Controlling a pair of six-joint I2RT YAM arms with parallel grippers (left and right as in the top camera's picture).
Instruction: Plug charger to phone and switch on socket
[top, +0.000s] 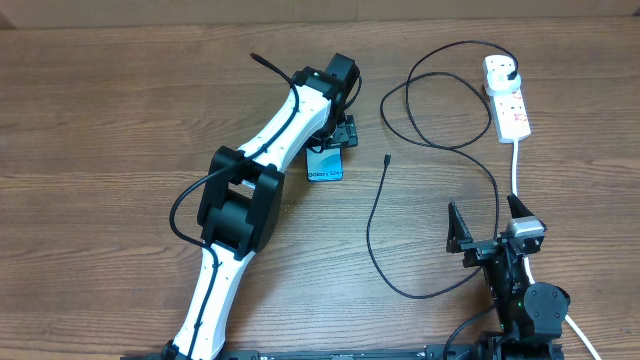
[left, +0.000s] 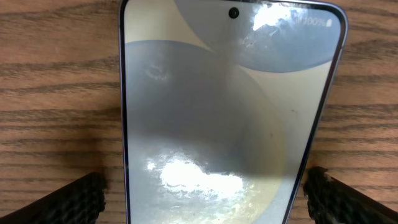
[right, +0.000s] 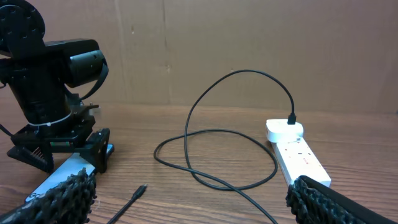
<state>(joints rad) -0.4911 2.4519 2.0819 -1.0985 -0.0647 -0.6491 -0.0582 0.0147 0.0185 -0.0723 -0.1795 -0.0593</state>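
The phone (top: 325, 168) lies flat on the table with its cyan screen up; it fills the left wrist view (left: 224, 112). My left gripper (top: 332, 148) hangs over the phone, open, with a finger on each side of it (left: 202, 196) and a small gap at both long edges. The charger cable (top: 372, 225) loops across the table. Its loose connector tip (top: 387, 158) lies right of the phone and also shows in the right wrist view (right: 142, 188). Its black plug (top: 513, 72) sits in the white socket (top: 508, 100). My right gripper (top: 488, 232) is open and empty, raised near the table's front, facing the cable (right: 193, 199).
The socket's thick white cord (top: 516, 165) runs down toward the right arm's base. A brown cardboard wall (right: 249, 43) stands behind the table. Cable loops (top: 440, 110) lie between the phone and the socket (right: 301, 158).
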